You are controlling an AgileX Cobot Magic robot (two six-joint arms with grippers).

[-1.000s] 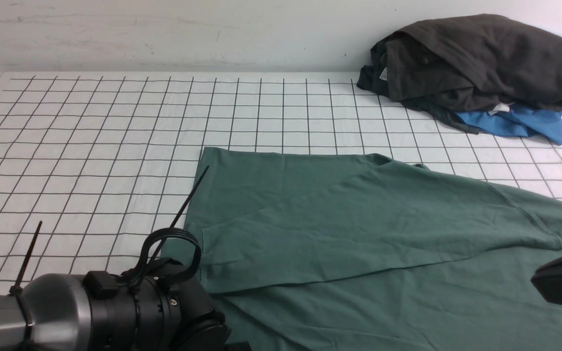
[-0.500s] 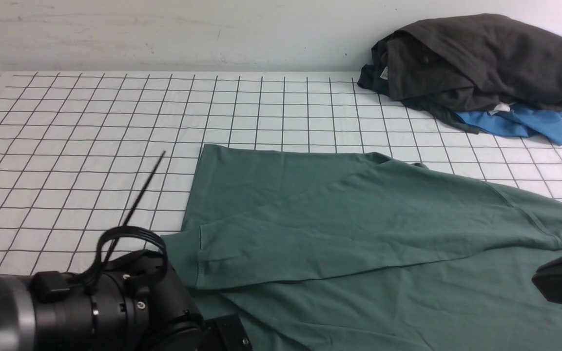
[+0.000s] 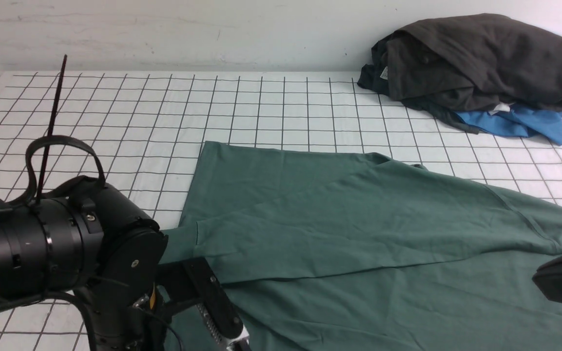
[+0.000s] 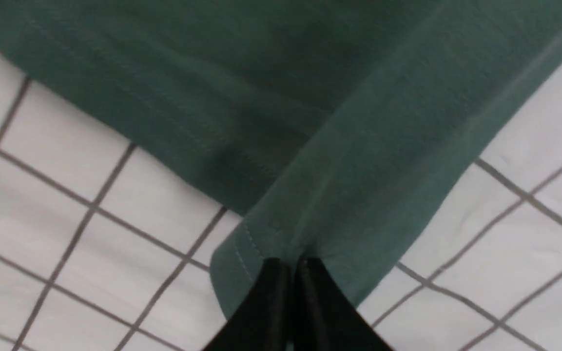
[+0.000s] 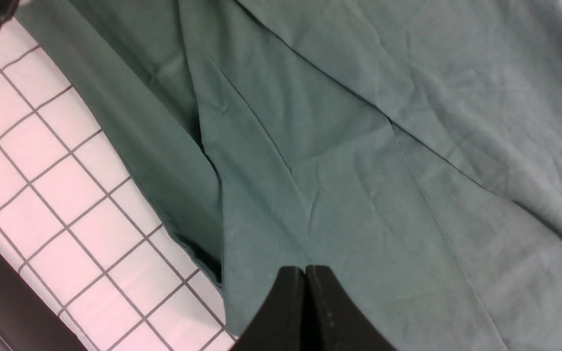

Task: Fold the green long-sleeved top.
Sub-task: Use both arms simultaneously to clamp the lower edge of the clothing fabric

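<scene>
Both clenched, left jaws pinching edge of green long-sleeved top [image 4: 358, 146], right jaws above it, bare grid sheet [image 3: 115, 122] leftward

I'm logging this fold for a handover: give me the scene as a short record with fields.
top: green long-sleeved top, spread on the gridded sheet, a sleeve folded across its body
left gripper: shut, pinching a stitched edge of the top
right gripper: shut, over the top; empty
other clothes: dark garment piled on a blue garment, far right
</scene>
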